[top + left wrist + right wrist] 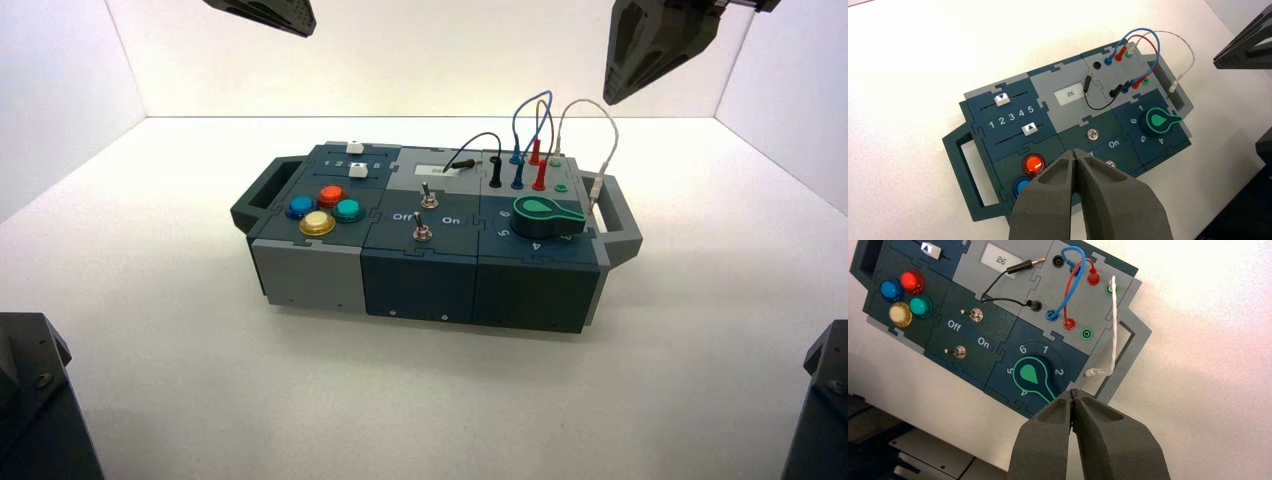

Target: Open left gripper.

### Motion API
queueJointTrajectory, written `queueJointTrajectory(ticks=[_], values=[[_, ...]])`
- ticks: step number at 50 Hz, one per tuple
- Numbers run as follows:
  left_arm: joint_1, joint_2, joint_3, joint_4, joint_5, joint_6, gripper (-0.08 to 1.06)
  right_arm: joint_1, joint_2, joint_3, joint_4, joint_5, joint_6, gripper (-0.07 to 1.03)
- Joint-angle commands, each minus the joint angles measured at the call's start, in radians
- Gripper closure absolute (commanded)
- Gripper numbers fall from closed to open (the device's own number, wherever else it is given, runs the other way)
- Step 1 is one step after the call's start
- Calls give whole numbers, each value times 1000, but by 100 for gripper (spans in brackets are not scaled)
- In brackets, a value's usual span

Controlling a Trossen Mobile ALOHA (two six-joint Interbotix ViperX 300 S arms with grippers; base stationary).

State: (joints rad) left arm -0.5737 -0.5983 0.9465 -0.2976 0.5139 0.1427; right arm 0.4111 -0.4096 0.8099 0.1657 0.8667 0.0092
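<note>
My left gripper [1076, 152] is shut and empty, with its fingertips pressed together. It hangs high above the box's button end, over the red button [1033, 164] and the blue button [1021, 187]. In the high view the left gripper [265, 14] shows at the top left, well above the box [430, 235]. My right gripper [1072, 392] is shut and empty too, high above the box's right end near the green knob [1032, 374]. In the high view the right gripper [655, 45] shows at the top right.
The box carries two white sliders [1002, 99], a small display reading 26 [1070, 94], two toggle switches [426, 197] marked Off and On, and red, blue, black and white wires [530, 130] in sockets. Handles [262, 190] stick out at both ends. White table all round.
</note>
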Motion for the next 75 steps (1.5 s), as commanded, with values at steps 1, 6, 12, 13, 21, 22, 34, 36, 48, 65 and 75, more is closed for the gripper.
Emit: queueJointTrajectory(ticks=[1,6,12,13,21,22,34,36,48,65,75], values=[[5,-3,-31,0,-5,5,101,-3,-6,-32,3,-6,0,98],[3,-3,-31,0,-5,5,101,-3,-6,-32,2,-6,0,98],[5,-3,-34,0,-5,6,101,-3,-6,-34,2,-6,0,98],[3,-2,-34,2,-6,6,101,-3,-6,-34,2,-6,0,98],[3,3,-34,2,-5,6,101,-3,-6,-38,2,-6,0,98],[3,5,-34,2,-6,6,101,-3,-9,-37,2,-6,-2,98],[3,3,-34,2,-6,6,101,-3,-17,-34,2,-6,-2,98],[3,3,-34,3,-5,6,101,-3,-17,-34,2,-5,-2,98],[3,2,-35,3,-8,15,99,-3,-18,-43,2,5,-2,98],[40,29,-34,3,-9,-17,7,-3,-28,-40,0,9,-2,98],[40,34,-40,3,-14,-12,-2,-3,-28,-38,0,9,-2,98]])
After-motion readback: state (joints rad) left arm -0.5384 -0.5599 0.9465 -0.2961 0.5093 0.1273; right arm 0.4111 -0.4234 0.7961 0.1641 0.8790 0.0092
